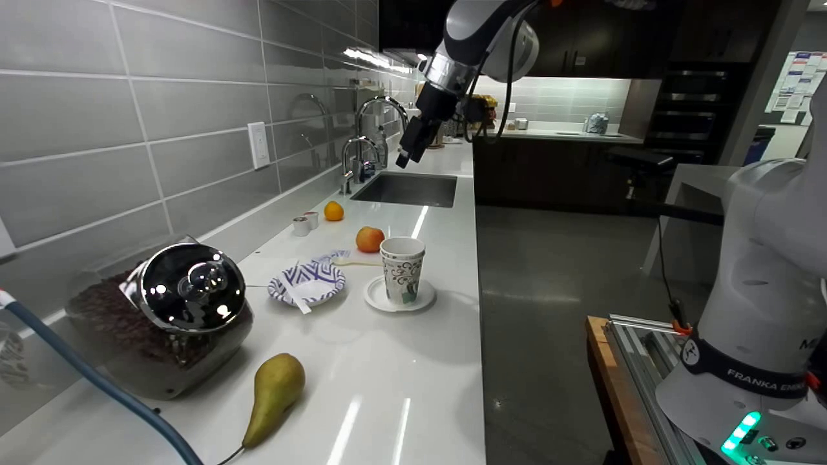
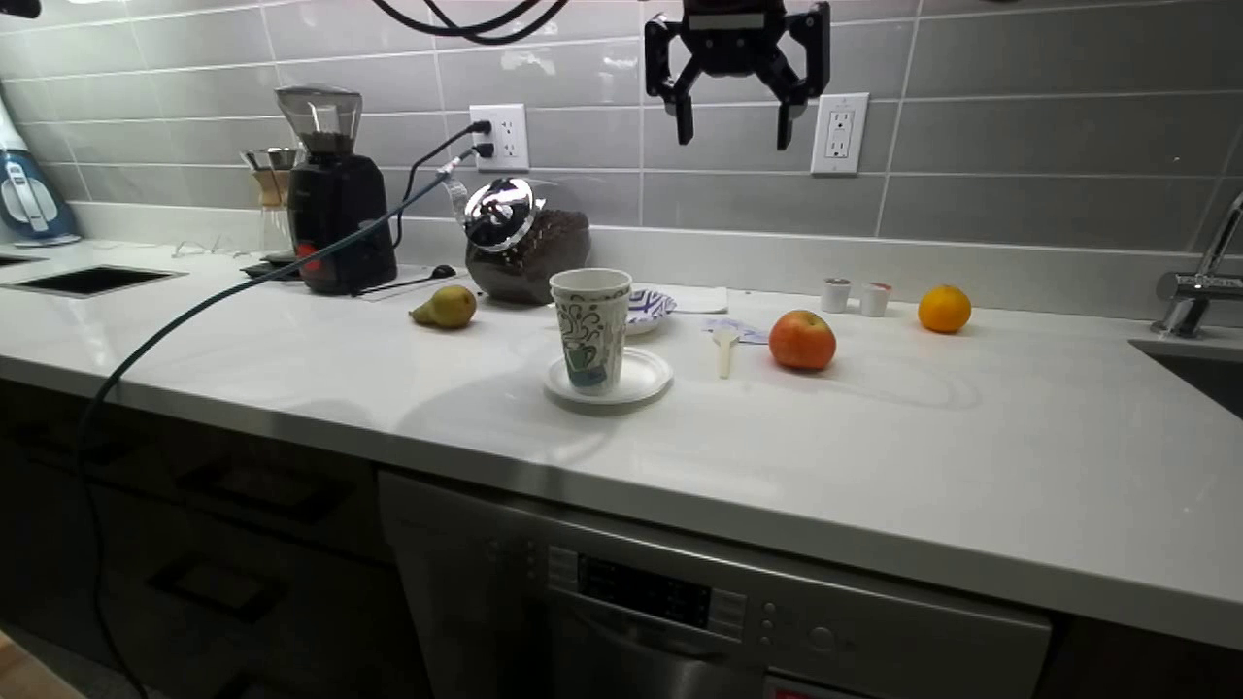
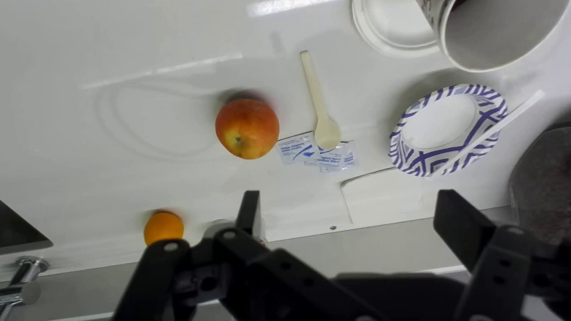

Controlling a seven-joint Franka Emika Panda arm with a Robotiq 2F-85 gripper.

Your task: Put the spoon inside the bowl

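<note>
The pale cream spoon (image 3: 318,103) lies on the counter in the wrist view, its head resting on small printed packets (image 3: 294,149). It also shows in both exterior views (image 1: 358,262) (image 2: 724,351). The small white bowl with a dark blue pattern (image 3: 435,122) stands to the right of the spoon in the wrist view, a white stick (image 3: 490,129) lying across its rim. The bowl also shows in both exterior views (image 1: 320,289) (image 2: 649,309), partly hidden by the cup in one. My gripper (image 3: 348,192) is open and empty, high above the counter (image 2: 733,138).
A red-yellow apple (image 3: 247,129) lies beside the spoon. Stacked paper cups (image 1: 403,274) stand on a white saucer (image 1: 423,298) near the bowl. An orange (image 3: 163,227), small tubs (image 2: 855,297), a pear (image 1: 274,400), a lidded jar (image 1: 194,284) and the tiled wall (image 2: 583,146) surround them.
</note>
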